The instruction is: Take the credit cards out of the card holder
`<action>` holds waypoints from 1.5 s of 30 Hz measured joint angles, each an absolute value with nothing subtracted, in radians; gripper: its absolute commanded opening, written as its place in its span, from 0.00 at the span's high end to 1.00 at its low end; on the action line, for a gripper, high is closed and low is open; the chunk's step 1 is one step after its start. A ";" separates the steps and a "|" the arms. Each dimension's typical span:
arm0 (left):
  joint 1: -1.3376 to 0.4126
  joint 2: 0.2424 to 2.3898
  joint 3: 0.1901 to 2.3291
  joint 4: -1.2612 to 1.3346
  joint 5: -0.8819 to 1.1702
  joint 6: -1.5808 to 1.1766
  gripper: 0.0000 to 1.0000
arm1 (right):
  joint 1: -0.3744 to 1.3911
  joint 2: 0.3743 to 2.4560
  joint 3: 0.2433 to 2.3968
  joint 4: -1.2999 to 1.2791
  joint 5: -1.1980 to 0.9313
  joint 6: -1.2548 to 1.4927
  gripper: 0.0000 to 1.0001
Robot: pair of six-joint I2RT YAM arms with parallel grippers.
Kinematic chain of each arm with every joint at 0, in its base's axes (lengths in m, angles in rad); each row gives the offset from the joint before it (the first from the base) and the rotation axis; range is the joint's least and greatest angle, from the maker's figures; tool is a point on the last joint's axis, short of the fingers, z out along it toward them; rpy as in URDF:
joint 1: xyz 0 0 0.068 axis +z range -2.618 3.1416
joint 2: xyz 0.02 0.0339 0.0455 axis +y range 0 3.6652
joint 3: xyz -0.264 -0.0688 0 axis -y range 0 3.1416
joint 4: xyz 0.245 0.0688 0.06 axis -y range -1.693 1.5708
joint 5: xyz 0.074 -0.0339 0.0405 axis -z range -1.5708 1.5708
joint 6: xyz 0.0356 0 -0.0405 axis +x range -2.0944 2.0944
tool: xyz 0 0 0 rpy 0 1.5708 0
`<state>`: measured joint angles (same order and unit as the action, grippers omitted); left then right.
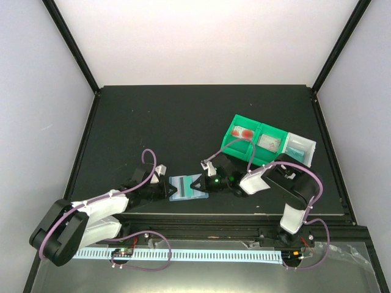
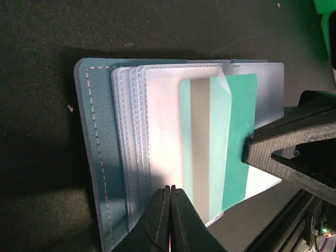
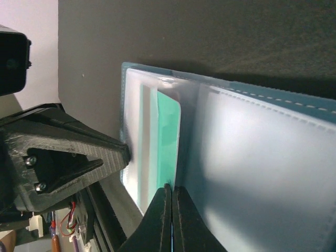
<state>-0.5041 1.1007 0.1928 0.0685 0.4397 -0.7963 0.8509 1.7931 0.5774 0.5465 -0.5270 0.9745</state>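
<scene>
The card holder (image 1: pixel 184 188) lies open and flat near the front edge of the table (image 1: pixel 153 122), directly between the two pincers. A teal card (image 2: pixel 240 123) protrudes partway from its clear sleeve. The left gripper (image 2: pixel 170 195), fingers closed, presses down on the sleeve's face. The right gripper (image 3: pixel 169 191), fingers closed, pinches the teal card's exposed edge. A green bin (image 1: pixel 237 146) stands well apart, behind the right arm.
</scene>
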 measured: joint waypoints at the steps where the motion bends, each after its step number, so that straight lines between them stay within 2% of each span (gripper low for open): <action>1: -0.504 1.101 0.193 0.068 0.440 -0.796 0.97 | 0.851 1.787 0.577 0.545 -0.527 0.974 0.99; 14: -0.504 1.085 0.194 0.052 0.436 -0.797 0.96 | 0.834 1.639 0.572 0.372 -0.486 0.955 0.99; 22: -0.504 0.984 0.226 -0.060 0.416 -0.786 0.64 | 0.830 1.504 0.585 0.160 -0.400 0.931 0.99; 28: -0.504 0.889 0.313 -0.130 0.404 -0.763 0.48 | 0.830 1.402 0.609 0.065 -0.367 0.894 0.99; 33: -0.504 0.840 0.366 -0.173 0.419 -0.755 0.40 | 0.829 1.349 0.665 -0.016 -0.326 0.817 0.99; 40: -0.505 0.697 0.372 -0.153 0.471 -0.693 0.35 | 0.830 1.296 0.697 -0.041 -0.367 0.822 0.99; 45: -0.505 0.600 0.373 -0.151 0.464 -0.774 0.34 | 0.836 1.232 0.697 -0.029 -0.307 0.677 0.99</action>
